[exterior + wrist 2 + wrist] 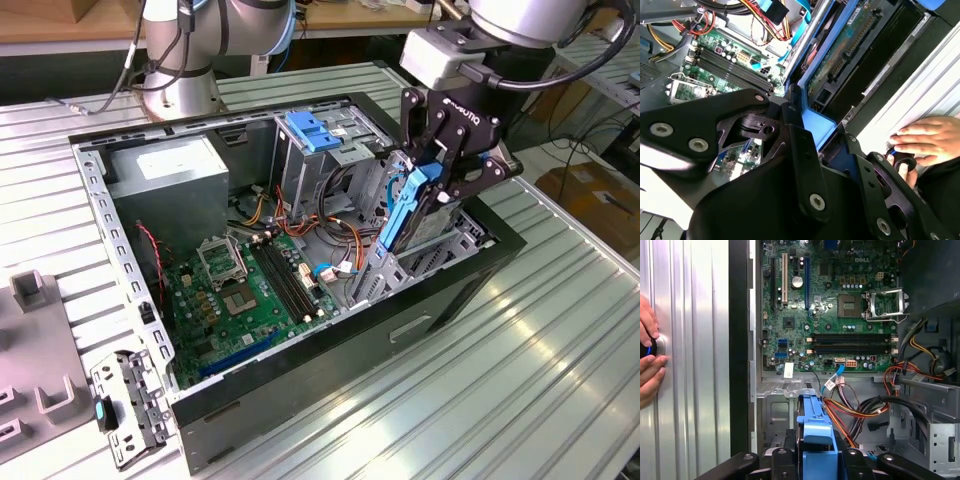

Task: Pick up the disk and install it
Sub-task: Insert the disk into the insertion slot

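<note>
The disk is a dark drive framed by bright blue rails. It stands on edge, tilted, over the drive bay at the end of the open computer case on the exterior view's right. My black gripper is shut on the disk from above. In the second wrist view the fingers clamp a blue rail of the disk, whose green circuit side faces the camera. In the first wrist view the blue end of the disk sits between the fingers, above the bay's metal cage.
The green motherboard lies on the case floor, with a grey power supply behind it. A paler blue bracket tops the rear cage. Orange and black cables run beside the bay. A person's hand rests on the ribbed table.
</note>
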Robot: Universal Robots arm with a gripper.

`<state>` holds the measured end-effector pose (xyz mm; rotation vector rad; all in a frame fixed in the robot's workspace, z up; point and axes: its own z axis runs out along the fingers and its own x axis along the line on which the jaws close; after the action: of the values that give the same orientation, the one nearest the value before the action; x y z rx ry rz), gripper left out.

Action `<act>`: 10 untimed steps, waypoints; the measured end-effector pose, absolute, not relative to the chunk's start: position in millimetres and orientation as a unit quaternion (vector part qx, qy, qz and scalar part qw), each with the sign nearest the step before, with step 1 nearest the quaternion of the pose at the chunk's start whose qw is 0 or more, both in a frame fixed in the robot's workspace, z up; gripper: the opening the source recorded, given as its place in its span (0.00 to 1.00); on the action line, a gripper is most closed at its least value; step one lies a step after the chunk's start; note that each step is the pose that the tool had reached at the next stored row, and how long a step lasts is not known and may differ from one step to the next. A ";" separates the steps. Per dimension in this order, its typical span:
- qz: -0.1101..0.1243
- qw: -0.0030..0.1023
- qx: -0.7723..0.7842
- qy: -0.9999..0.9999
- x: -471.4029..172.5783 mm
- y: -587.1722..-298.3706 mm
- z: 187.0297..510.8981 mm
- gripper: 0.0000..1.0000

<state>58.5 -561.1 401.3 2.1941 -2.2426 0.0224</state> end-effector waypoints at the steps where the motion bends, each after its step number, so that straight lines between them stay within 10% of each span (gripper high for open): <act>1: 0.007 0.002 0.699 -0.715 58.5 -561.3 399.8 0.37; 10: 0.007 0.002 0.699 -0.715 58.5 -562.1 390.8 0.37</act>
<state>58.5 -562.1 390.8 2.1941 -2.2426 0.0225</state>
